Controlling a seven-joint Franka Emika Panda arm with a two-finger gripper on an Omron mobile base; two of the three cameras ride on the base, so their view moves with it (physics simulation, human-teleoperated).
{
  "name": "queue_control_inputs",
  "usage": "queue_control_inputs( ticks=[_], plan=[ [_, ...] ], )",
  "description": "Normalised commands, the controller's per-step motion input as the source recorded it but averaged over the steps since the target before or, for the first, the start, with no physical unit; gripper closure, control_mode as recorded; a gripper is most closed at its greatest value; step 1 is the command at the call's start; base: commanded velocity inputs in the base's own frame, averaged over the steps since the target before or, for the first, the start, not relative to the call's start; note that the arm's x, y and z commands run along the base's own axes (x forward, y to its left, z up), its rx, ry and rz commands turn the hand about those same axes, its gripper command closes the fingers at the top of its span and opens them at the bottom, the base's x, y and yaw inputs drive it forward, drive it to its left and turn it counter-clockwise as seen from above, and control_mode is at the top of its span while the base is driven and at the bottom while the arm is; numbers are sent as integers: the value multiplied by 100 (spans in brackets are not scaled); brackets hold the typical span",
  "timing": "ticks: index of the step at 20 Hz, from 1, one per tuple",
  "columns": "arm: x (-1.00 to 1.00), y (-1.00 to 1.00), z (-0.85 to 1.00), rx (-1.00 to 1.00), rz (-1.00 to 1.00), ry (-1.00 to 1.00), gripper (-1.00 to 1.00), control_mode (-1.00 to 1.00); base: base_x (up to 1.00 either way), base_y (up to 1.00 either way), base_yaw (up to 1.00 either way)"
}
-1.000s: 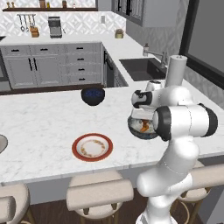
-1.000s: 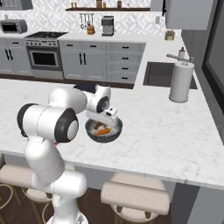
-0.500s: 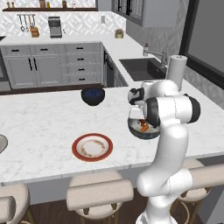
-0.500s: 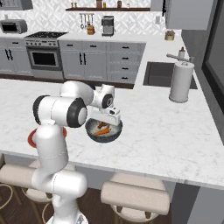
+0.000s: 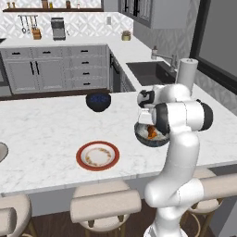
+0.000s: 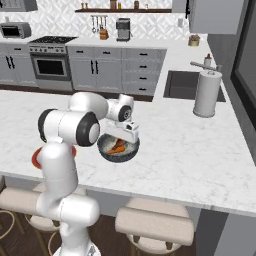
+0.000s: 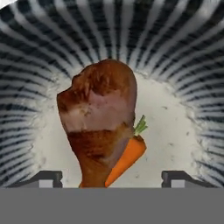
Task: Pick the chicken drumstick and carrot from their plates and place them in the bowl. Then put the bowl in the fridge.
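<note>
The bowl (image 5: pixel 144 138) (image 6: pixel 106 150), dark grey with a pale inside, stands on the marble island counter. Inside it the golden-brown chicken drumstick (image 7: pixel 100 109) lies over the orange carrot (image 7: pixel 129 157), and both also appear as a brown-orange spot (image 6: pixel 119 146). My gripper (image 7: pixel 109 179) (image 6: pixel 126 134) (image 5: pixel 144 116) hangs just above the bowl, pointing down into it. It is open, with its fingertips (image 7: pixel 46 178) wide apart on either side of the drumstick's thin end. The white plate with a red-orange rim (image 5: pixel 97 155) lies bare to the left of the bowl.
A small dark navy bowl (image 5: pixel 98 101) sits further back on the island. A paper towel roll (image 6: pixel 207 93) stands beside the sink (image 6: pixel 182 84). The rim of a grey plate (image 5: pixel 2 152) shows at the counter's far left. Stools (image 6: pixel 154 226) line the island's front edge.
The fingers have spread apart over the bowl and the drumstick now lies loose in it on the carrot. The arm's elbow has shifted only slightly beside the bowl.
</note>
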Motion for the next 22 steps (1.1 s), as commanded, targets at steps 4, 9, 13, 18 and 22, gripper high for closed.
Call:
queue_control_inputs(
  ticks=[4,9,13,18,22],
  plan=[
    [-74,0,22,4,-13,-9,-100,-100,0,0,0],
    [-82,-1,69,5,-27,-4,-100,-100,0,0,0],
    [-76,-11,66,9,-39,0,-100,-100,0,0,0],
    [-89,-39,10,1,-39,0,-100,-100,0,0,0],
    [-42,-37,7,0,-32,0,-100,-100,0,0,0]
  ],
)
